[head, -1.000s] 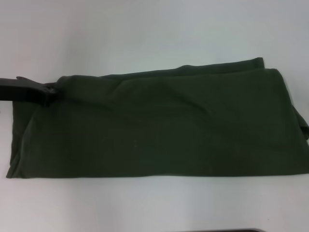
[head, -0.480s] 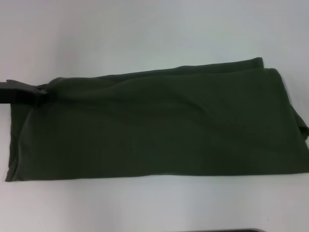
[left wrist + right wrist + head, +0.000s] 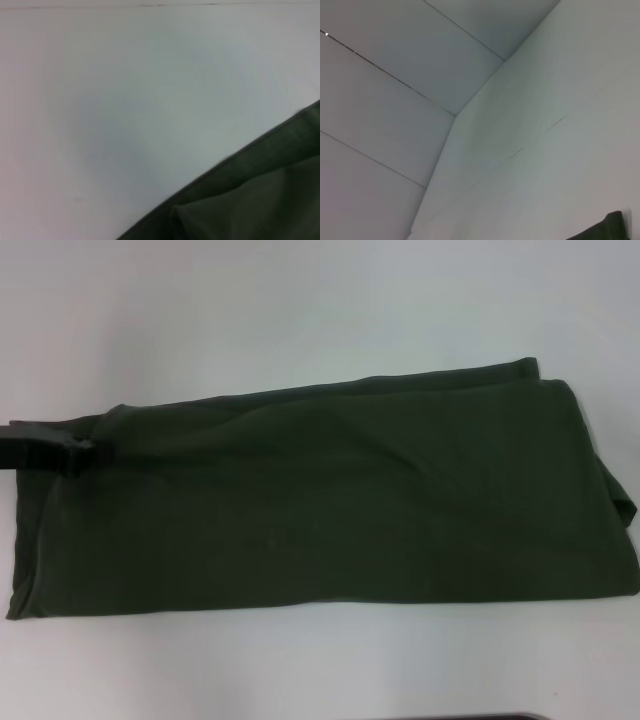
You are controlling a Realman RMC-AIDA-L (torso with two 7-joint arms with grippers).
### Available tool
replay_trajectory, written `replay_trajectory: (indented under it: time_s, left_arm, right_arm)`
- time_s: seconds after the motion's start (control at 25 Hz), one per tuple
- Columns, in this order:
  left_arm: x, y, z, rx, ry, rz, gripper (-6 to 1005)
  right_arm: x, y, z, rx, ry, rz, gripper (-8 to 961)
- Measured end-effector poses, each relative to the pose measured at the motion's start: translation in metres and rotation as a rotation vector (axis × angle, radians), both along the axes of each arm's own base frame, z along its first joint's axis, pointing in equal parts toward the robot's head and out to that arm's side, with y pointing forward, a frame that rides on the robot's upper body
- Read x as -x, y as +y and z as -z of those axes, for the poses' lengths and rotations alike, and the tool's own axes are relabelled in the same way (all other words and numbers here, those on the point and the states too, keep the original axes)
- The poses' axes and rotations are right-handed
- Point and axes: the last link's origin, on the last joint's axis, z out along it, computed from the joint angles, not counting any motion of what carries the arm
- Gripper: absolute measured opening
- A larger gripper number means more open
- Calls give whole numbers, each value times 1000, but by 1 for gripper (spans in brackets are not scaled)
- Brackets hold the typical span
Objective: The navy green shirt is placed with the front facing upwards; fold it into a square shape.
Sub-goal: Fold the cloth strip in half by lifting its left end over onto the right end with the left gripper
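The navy green shirt (image 3: 330, 500) lies on the white table (image 3: 300, 310) as a long band running left to right, plain dark green side up, with no print showing. My left gripper (image 3: 82, 453) reaches in from the left edge and is shut on the shirt's far left corner, where the cloth is drawn toward it. In the left wrist view a folded edge of the shirt (image 3: 260, 200) shows against the table. My right gripper shows in no view. The right wrist view has a small dark cloth tip (image 3: 607, 227) at one corner.
White tabletop (image 3: 320, 670) surrounds the shirt on the near and far sides. The shirt's right end (image 3: 620, 510) reaches the view's right edge. A thin dark strip (image 3: 490, 717) lies at the bottom edge of the head view.
My left gripper has moved left and slightly nearer, drawing the shirt's far left corner with it. The band is stretched longer and flatter. The right end has barely shifted.
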Motion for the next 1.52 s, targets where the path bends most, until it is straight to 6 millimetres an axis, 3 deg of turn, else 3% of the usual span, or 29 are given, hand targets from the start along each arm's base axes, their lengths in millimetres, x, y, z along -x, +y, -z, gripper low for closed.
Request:
replay_trajectory:
  time_s: [0.4,0.64,1.04,1.52]
  left_arm:
    - [-2,-1,1,5,-11,0,26]
    - [-2,3,-2,-18,-9,-2,189]
    - [3,13,-21,-134,-24,-26,642]
    - [3,-9,-29,-62,-113,-55,632]
  right_arm:
    - [-1,-1,0,0,0,2,808]
    - [-1,-1,0,1,1,2,810]
    - [-1,-1,0,0,0,2,814]
    - [2,3,2,-1,-11,-15,818]
